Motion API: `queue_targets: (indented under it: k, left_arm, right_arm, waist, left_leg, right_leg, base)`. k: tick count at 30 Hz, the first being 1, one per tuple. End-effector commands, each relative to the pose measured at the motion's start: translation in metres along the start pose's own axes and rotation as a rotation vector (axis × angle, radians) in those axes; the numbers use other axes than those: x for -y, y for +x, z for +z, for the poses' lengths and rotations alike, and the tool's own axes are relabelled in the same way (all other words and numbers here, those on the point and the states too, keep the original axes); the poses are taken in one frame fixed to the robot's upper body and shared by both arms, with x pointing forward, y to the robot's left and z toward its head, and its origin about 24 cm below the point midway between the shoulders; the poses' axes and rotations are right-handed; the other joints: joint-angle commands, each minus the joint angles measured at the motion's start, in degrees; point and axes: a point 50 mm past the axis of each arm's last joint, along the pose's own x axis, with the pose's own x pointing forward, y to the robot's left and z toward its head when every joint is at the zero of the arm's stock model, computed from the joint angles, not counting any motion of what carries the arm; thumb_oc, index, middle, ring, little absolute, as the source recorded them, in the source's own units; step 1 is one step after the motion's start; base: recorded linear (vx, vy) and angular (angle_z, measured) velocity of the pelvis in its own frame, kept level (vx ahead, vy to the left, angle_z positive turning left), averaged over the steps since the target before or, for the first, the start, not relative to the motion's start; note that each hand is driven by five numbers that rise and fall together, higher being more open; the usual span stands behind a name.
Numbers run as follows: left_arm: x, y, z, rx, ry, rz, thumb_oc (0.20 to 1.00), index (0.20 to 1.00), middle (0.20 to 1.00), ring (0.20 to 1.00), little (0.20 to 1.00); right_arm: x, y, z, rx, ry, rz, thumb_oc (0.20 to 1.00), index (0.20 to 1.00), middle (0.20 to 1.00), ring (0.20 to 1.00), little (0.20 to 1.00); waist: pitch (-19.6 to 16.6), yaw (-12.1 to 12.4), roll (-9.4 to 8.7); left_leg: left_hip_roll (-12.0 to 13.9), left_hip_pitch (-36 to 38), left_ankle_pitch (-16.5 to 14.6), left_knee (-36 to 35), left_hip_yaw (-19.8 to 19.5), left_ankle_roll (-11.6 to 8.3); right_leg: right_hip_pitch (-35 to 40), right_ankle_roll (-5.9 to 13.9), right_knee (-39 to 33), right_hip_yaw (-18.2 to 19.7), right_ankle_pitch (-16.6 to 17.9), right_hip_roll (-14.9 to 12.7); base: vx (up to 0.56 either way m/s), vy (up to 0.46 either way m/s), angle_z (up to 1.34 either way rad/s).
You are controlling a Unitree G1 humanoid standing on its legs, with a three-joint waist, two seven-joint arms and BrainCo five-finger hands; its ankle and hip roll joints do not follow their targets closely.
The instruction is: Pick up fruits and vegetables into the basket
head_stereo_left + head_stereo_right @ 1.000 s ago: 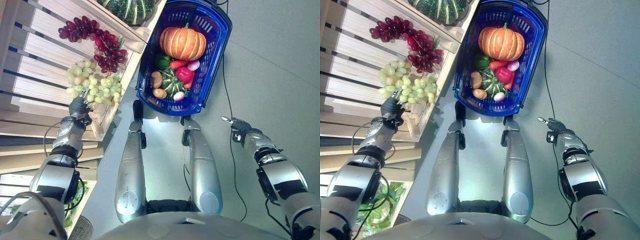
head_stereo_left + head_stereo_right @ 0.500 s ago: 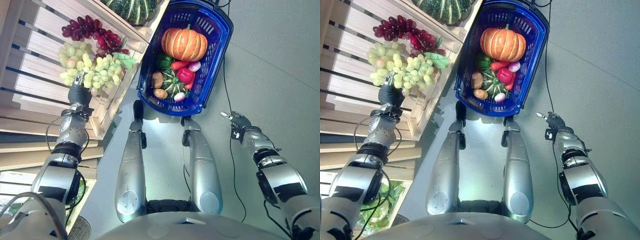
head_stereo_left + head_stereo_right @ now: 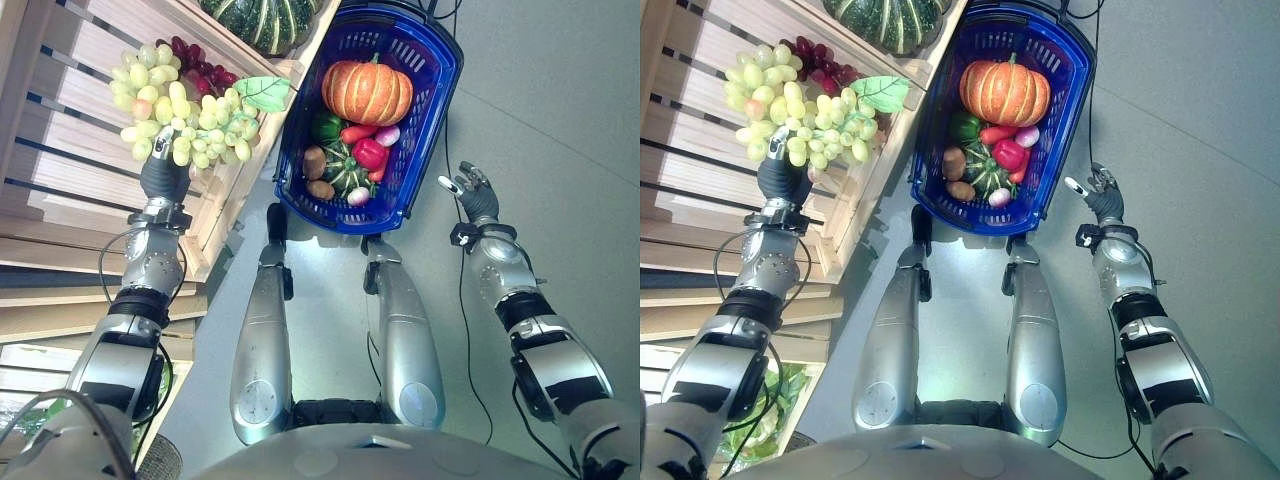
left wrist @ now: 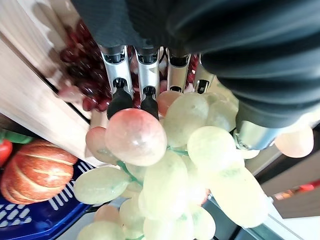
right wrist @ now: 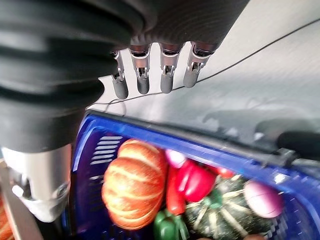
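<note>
My left hand (image 3: 163, 178) is shut on a bunch of green grapes (image 3: 185, 115), held up in front of the wooden crate shelf (image 3: 60, 130). In the left wrist view its fingers (image 4: 145, 75) curl round the green grapes (image 4: 165, 165). Purple grapes (image 3: 205, 68) lie on the shelf behind the bunch, partly hidden. The blue basket (image 3: 430, 100) stands on the floor, holding an orange pumpkin (image 3: 367, 90), a red pepper (image 3: 369, 150), a green pepper (image 3: 324, 125), a small striped squash (image 3: 345, 168) and potatoes (image 3: 313, 160). My right hand (image 3: 478, 200) hangs open just right of the basket, holding nothing.
A dark green striped squash (image 3: 265, 18) sits on the shelf's upper tier beside the basket. Leafy greens (image 3: 760, 410) lie in a lower crate at my left. Grey floor (image 3: 560, 120) stretches to the right of the basket.
My left hand has lifted the green grapes up off the shelf, and they now cover most of the purple grapes. My right hand has risen closer to the basket's right side.
</note>
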Motion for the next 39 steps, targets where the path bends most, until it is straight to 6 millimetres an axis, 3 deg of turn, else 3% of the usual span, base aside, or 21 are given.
queue_targets:
  k: [1,11,28,39]
  left_arm:
    - [0.013,0.007,0.028,0.177,0.082,-0.083,0.2,0.2,0.2,0.2,0.2]
    - [0.062,0.017,0.037,0.241,0.267,-0.177,0.2,0.2,0.2,0.2,0.2]
    - [0.128,0.036,0.048,0.249,0.599,-0.441,0.2,0.2,0.2,0.2,0.2]
    - [0.152,0.04,0.042,0.204,0.611,-0.589,0.2,0.2,0.2,0.2,0.2]
  right_arm:
    - [-0.005,-0.01,0.013,0.137,0.026,0.016,1.0,1.0,1.0,1.0,1.0]
    - [-0.061,-0.034,0.065,0.401,0.072,0.349,1.0,1.0,1.0,1.0,1.0]
    - [-0.099,-0.051,0.112,0.509,0.086,0.686,1.0,1.0,1.0,1.0,1.0]
    - [-0.118,-0.056,0.129,0.555,0.059,0.791,1.0,1.0,1.0,1.0,1.0]
  waist:
    - [-1.11,-0.27,0.79]
    - [-1.11,-1.12,0.57]
    - [-1.11,-1.79,0.5]
    - [-1.11,-1.68,0.37]
  left_leg:
    - [-4.69,0.04,-3.75,1.01,3.19,3.26]
    - [-4.62,0.6,-3.13,0.02,3.85,3.25]
    - [-4.09,0.93,-2.48,-0.46,5.12,3.22]
    - [-3.94,1.01,-2.39,-0.44,5.33,3.19]
  right_leg:
    - [2.82,-1.21,3.2,-1.82,-6.33,4.37]
    - [3.42,-0.94,1.95,-1.64,-5.98,4.28]
    - [3.62,-0.98,1.21,-1.01,-5.39,4.5]
    - [3.82,-0.87,0.66,-0.97,-4.89,4.46]
  base:
    - [0.0,0.0,0.0]
    - [0.0,0.0,-0.01]
    - [0.0,0.0,-0.01]
    - [0.0,0.0,0.0]
